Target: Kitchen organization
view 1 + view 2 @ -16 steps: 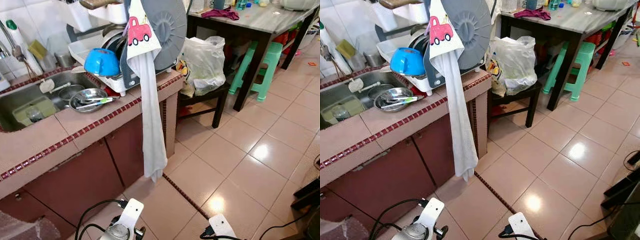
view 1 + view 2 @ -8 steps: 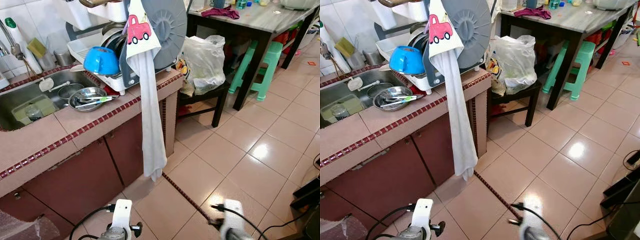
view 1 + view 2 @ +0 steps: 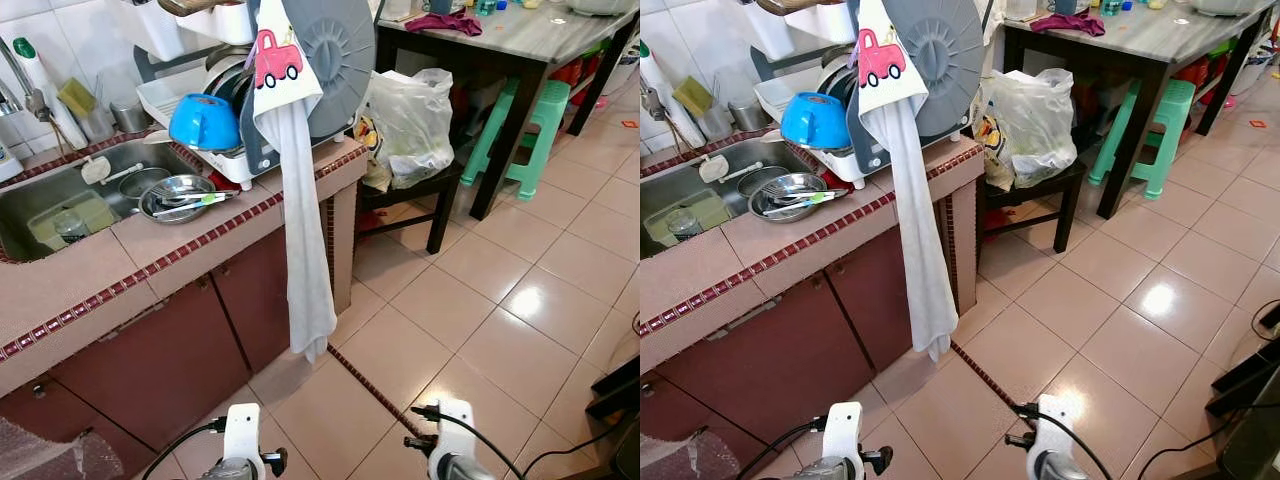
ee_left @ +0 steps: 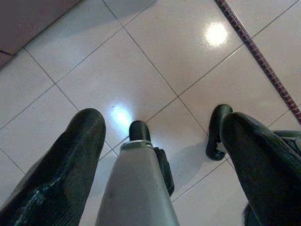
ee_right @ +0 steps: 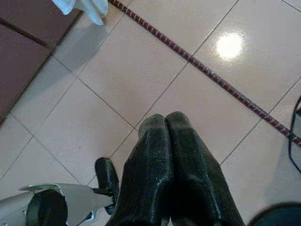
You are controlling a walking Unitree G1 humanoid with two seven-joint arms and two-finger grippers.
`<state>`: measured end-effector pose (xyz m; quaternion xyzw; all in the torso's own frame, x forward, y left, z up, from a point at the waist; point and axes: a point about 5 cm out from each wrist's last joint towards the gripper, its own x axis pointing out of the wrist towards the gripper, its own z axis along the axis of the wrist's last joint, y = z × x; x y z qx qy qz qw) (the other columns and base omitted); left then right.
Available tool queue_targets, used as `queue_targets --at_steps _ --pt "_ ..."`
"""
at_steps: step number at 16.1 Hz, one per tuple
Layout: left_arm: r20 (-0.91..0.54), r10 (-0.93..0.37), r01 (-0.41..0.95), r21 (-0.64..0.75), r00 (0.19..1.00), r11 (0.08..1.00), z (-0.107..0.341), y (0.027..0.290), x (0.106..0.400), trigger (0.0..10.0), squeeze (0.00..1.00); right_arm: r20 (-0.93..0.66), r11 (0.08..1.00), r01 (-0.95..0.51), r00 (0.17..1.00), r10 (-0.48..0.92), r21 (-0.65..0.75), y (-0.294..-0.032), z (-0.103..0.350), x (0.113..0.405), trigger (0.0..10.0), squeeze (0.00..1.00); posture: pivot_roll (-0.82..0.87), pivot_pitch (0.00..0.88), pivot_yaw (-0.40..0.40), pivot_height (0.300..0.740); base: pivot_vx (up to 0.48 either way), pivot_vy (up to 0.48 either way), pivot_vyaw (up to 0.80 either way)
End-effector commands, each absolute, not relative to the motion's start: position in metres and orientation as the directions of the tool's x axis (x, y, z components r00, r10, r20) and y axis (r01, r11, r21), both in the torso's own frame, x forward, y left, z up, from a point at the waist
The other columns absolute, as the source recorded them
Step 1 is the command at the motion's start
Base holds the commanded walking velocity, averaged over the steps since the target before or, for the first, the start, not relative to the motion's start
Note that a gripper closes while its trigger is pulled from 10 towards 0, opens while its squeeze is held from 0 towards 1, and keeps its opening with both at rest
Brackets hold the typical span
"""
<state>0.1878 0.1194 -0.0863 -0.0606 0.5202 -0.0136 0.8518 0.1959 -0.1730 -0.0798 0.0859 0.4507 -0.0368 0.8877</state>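
A blue bowl lies tilted on the white dish rack on the tiled counter. In front of it stands a steel bowl with utensils in it, beside the sink. A white towel with a red car print hangs over the counter's end. Both arms hang low over the floor, the left arm and the right arm. My left gripper is open above bare tiles. My right gripper is shut with nothing in it.
A big grey round cover leans on the rack. A full plastic bag sits on a dark stool, with a green stool and a dark table behind. Black cables lie at the right.
The camera has shifted a little. Both arms have swung at the bottom of the view; the right one was blurred half a second ago and now moves slowly. The counter's things have not moved.
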Motion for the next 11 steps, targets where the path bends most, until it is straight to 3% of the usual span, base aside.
queue_targets --at_steps 1,11 --pt "-0.887 -0.075 -0.044 -0.106 0.455 0.993 -0.0856 0.1205 0.1894 10.0 0.00 -0.807 0.982 0.150 0.590 0.007 0.118 -0.1724 -0.0794 0.1969 10.0 0.00 -0.02 0.000 0.089 0.740 0.000 0.000 0.00" --pt "-0.888 -0.075 -0.045 -0.107 0.454 0.993 -0.0856 0.1203 0.1895 10.0 0.00 -0.807 0.982 0.150 0.590 0.004 0.114 -0.1729 -0.0795 0.1966 10.0 0.00 -0.02 0.000 0.089 0.740 0.000 0.000 0.00"
